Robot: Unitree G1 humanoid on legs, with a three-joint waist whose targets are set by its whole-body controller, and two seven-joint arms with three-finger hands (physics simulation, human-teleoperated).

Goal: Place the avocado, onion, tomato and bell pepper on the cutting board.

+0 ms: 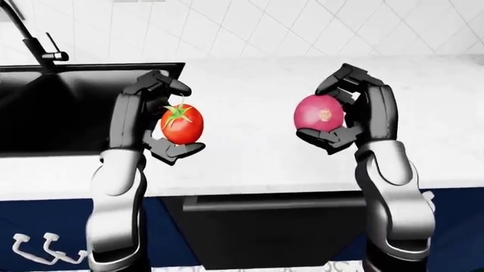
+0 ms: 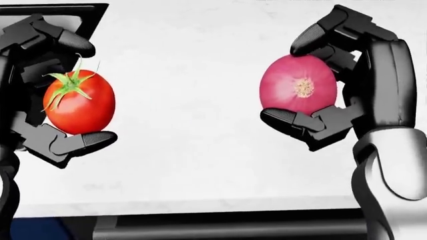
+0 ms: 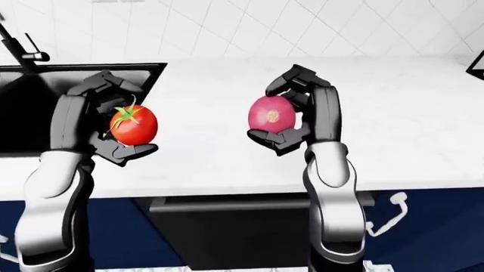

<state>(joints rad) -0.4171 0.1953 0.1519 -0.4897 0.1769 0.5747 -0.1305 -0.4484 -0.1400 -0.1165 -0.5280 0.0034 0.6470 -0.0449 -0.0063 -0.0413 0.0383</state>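
Both raised hands grip tomato (image 2: 80,102) and onion (image 2: 298,91).

All three cameras sit on the robot's head and look forward and a little down, over its two raised arms, at the white counter (image 1: 249,158).

The head view is very close. It shows mostly the left hand (image 2: 46,95) with the tomato (image 2: 80,102) and the right hand (image 2: 347,85) with the onion (image 2: 298,85).

The two eye views take in more: the dark sink (image 1: 68,107) on the left, the tap (image 1: 34,42), the tiled wall (image 3: 249,28) far off and the blue cabinets (image 3: 438,226) near the bottom. They share almost everything. The right-eye view sits a bit more to the right, so things slide left in it.
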